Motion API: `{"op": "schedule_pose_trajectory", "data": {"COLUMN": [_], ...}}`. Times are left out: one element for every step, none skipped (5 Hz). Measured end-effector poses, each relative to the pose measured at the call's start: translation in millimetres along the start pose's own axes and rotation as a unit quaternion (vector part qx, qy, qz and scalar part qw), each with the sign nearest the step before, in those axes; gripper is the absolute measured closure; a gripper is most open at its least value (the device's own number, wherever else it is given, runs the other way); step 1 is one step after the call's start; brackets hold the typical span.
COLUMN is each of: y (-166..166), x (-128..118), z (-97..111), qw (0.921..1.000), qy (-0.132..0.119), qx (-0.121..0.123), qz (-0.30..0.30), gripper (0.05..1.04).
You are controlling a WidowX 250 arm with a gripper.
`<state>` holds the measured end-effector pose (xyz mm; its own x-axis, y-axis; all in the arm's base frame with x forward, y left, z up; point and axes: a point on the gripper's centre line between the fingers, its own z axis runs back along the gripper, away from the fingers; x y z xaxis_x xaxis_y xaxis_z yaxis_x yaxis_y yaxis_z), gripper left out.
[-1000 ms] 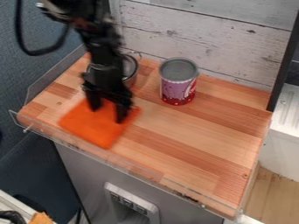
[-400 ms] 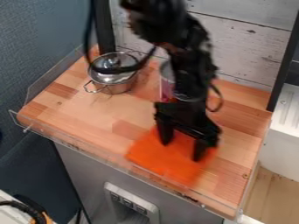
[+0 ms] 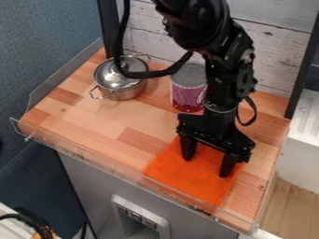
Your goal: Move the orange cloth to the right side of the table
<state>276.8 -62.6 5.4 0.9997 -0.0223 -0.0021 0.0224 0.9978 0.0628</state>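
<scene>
The black gripper hangs over the front right part of the table, its two fingers spread apart with their tips down at the orange cloth. Flat on the wood lies the orange cloth, its near edge by the clear front guard and its upper part partly covered by the gripper. Whether the fingertips press on the cloth or hover just above it, I cannot tell.
A metal pot with a glass lid stands at the back left of the wooden table. Close behind the arm is a purple and red can. Clear low guards line the left and front edges.
The gripper and the orange cloth have moved together from the table's left side to its front right. The pot, earlier largely behind the arm, is now uncovered, while the arm partly overlaps the can.
</scene>
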Motion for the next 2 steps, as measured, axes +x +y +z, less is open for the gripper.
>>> {"op": "schedule_pose_trajectory", "data": {"y": [6,6], "x": [3,-1], "z": [33,67], "qw": [0.9987,0.9963], "qy": [-0.048,-0.083], "qx": [0.007,-0.011], "qz": [0.018,0.021], "gripper": [0.084,0.084]}}
